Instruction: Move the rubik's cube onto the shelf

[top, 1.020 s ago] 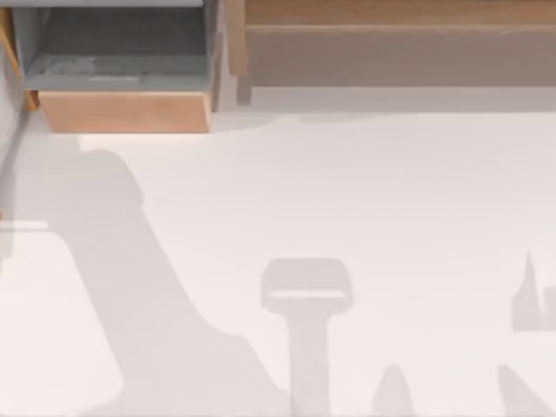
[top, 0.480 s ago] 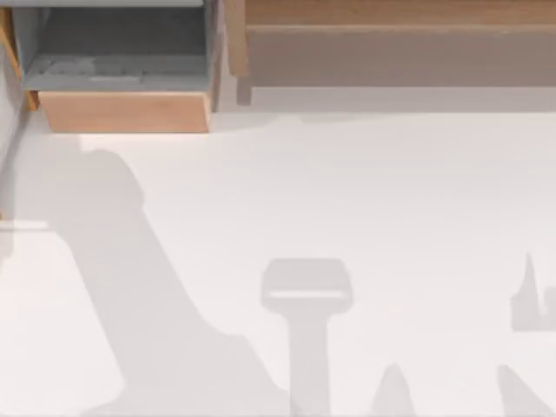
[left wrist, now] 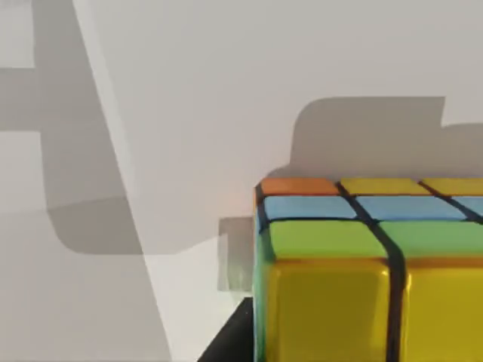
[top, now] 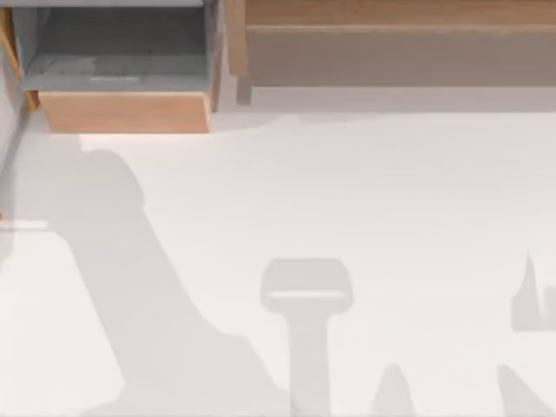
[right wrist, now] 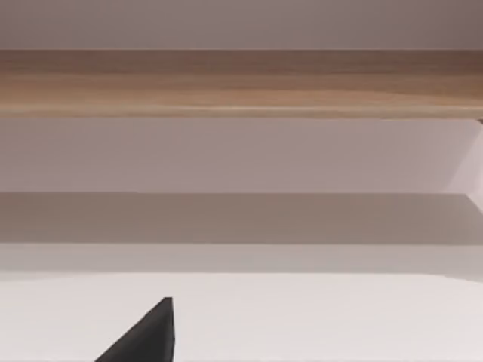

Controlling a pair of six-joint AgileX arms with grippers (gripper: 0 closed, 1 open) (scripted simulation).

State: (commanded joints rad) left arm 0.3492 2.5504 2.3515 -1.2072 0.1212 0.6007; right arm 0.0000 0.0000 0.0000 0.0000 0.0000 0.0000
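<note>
Left wrist view gives the small rubik's cube (left wrist: 370, 271) very close to the camera: glossy square tiles with dark grid lines, yellow tiles on the face nearest the lens, green tiles at the edge above them, then blue tiles and a row of orange and yellow ones behind. The cube stands over the plain white table (left wrist: 226, 90), and its grey shadow falls on the white surface just behind it. A small black tip, a finger (left wrist: 230, 343) of the left gripper, lies beside the cube's lower corner; whether the fingers close on the cube or stand apart from it, I cannot tell.

From the top view, the long light-brown wooden shelf (top: 391, 13) with its darker brown-grey front face runs along the far edge at the right side of the table. To its left is the grey-lined box (top: 122, 109) with a light wooden front. Grey shadows lie across the near part of the table.

The right wrist view looks along the white surface to the same wooden ledge. One black finger (right wrist: 147, 335) of the right gripper points into this view, well apart from the shelf; how wide these fingers are, I cannot tell.
</note>
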